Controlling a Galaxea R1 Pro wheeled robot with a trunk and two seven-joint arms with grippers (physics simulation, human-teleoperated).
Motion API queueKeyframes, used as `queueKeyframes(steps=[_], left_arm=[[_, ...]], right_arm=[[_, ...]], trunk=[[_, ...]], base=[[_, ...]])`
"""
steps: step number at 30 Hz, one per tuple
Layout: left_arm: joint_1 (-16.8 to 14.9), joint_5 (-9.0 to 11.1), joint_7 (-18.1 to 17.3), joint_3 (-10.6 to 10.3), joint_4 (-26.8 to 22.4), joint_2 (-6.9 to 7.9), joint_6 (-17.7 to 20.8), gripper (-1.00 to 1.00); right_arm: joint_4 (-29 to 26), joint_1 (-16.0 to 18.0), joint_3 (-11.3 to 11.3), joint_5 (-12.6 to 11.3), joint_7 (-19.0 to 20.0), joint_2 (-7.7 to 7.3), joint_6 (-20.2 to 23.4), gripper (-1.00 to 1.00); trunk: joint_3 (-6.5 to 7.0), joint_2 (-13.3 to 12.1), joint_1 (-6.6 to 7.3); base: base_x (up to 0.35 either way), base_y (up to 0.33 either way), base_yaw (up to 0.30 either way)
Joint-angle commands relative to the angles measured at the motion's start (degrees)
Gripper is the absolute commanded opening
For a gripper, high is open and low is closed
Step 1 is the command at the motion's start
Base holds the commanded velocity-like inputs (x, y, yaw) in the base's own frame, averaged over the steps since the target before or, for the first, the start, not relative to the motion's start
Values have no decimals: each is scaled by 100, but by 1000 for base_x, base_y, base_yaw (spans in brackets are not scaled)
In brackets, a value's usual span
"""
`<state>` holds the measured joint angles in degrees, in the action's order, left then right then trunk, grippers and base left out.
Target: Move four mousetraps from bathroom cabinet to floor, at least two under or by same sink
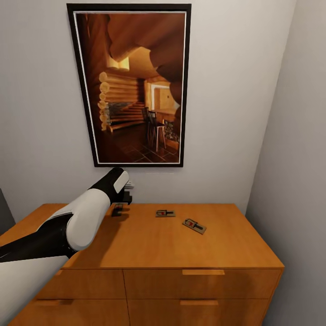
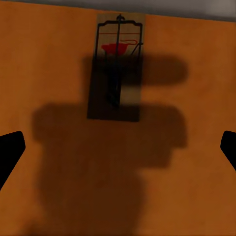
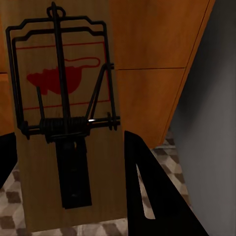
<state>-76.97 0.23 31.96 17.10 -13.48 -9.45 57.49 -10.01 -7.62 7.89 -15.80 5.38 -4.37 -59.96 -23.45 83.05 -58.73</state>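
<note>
Progress: early stage, by my reading. No mousetrap is seen lying on the bathroom floor in any view, so no placement is confirmed, and the sink requirement is untouched as far as these views show. Three traps are on the cabinet top surface: the trap near the back wall, partly hidden behind the left forearm; the middle trap; and the angled trap further toward the right-hand wall. The fourth, the held trap, is clamped in the right hand: the dark fingers close against the sides of the board, with the cabinet's drawer fronts and the cube-pattern tiles behind and below it. So one trap is picked and carried low beside the cabinet, not yet released. The left hand hangs over the cabinet top, jaws spread wide and empty, fingertips at either edge of its wrist view. Its target, the trap near the back wall, lies flat on the wood ahead of the fingertips, close to the wall edge, with the bait end toward the wall; it is not between the fingers and not touched. The hand's shadow falls across the board's lower half. Judgement: the left hand needs to advance toward the wall and descend before any grasp. Remaining: place the held trap, fetch the other three, and set at least two by the sink.
</note>
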Motion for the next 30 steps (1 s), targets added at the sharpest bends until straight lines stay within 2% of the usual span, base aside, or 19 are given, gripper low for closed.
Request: queueKeyframes(steps=[1, 21, 30], left_arm=[[-3, 4, 30, 30, -7, -4, 17, 100], [5, 3, 30, 32, -5, -4, 17, 100], [6, 4, 30, 30, 21, -4, 17, 100]], right_arm=[[-10, -2, 17, -81, 69, -3, -4, -100], [-10, -2, 15, -81, 69, -3, -4, -100], [-10, -2, 13, -81, 67, -3, -4, -100]], trunk=[[-8, 3, 0], [-71, 3, 0], [-72, 3, 0]], base=[[0, 0, 0], [0, 0, 0], [116, 95, 0]])
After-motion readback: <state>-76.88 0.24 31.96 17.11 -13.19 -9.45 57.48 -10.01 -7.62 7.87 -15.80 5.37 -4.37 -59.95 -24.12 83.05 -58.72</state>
